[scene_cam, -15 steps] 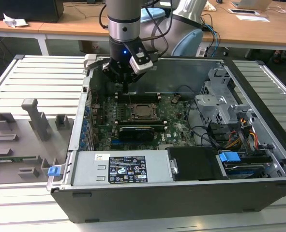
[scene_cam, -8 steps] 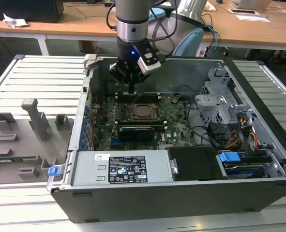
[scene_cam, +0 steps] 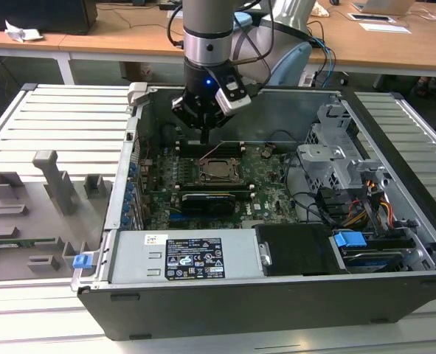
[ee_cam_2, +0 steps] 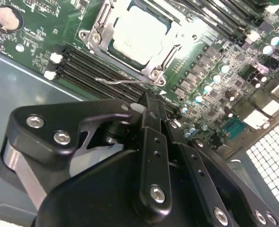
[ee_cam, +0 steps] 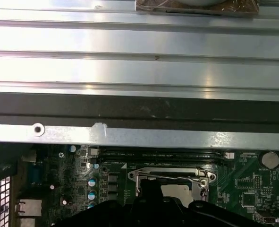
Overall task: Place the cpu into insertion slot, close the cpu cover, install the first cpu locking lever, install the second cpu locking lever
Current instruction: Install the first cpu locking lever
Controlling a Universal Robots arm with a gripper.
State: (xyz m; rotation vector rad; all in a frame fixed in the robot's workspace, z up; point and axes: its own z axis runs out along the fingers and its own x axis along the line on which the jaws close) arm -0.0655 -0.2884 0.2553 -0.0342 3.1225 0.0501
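One gripper [ee_cam_2: 151, 101] fills the near part of the second wrist view, its black fingers drawn together into a single narrow tip with nothing between them; it holds nothing. That tip hangs just above a thin wire locking lever [ee_cam_2: 122, 81] that lies along the near side of the socket, over the long black memory slots [ee_cam_2: 89, 66]. I cannot tell whether the tip touches the wire.

Just beyond the lever sits the cpu [ee_cam_2: 139, 35], its pale metal top showing flat and level inside the insertion slot [ee_cam_2: 154, 72]. The cpu cover [ee_cam_2: 99, 26] appears folded down around it, its frame edging the chip on all sides, so the chip and cover steps look done and a lever is the work in hand.

The lever is springy steel wire: light, stiff along its length, and likely to snap back if it slips off a smooth fingertip. It is best pushed near its free, bent end, where leverage is greatest. The chip beneath is fragile, as are the socket pins, so any push should stay on the wire and off the cover.

Farther off, in the exterior view, the arm [scene_cam: 209, 37] stands over the motherboard [scene_cam: 265, 173] inside the open computer case [scene_cam: 395, 147], with the socket [scene_cam: 219, 168] just below the gripper [scene_cam: 205, 136].
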